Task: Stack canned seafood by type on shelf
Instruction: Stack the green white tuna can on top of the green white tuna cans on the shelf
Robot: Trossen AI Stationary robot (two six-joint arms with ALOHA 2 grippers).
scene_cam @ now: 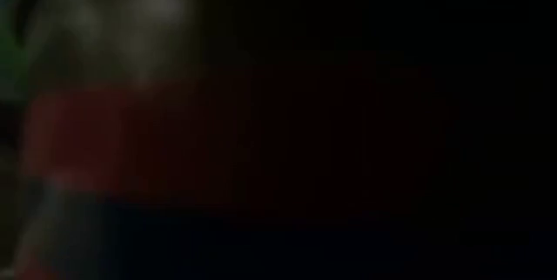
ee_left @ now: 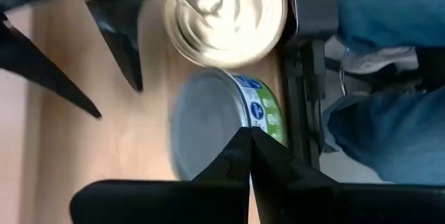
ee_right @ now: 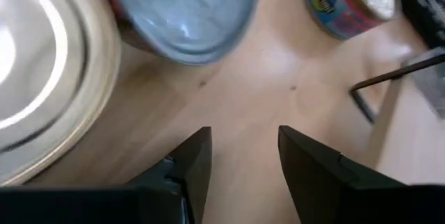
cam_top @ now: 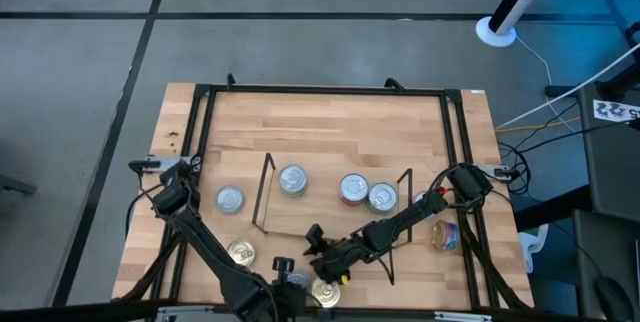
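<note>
Left claw (ee_left: 249,156) is sitting closed and empty, apparently beside the green-labelled tin (ee_left: 215,123); reopen, straddle it. Right claw (ee_right: 243,158) is hovering open.

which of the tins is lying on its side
The tin with the colourful label, outside the shelf's right wire end near the table's right edge. Its side label faces up; the other tins sit flat, lids up.

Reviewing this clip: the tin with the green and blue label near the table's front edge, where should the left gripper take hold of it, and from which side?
By its round side wall, coming down from above. The green-labelled tin seems to sit flat, its plain face up, so the label band is probably the only part two fingers can pinch across. The left gripper is shut just above it; it would need to open first.
</note>
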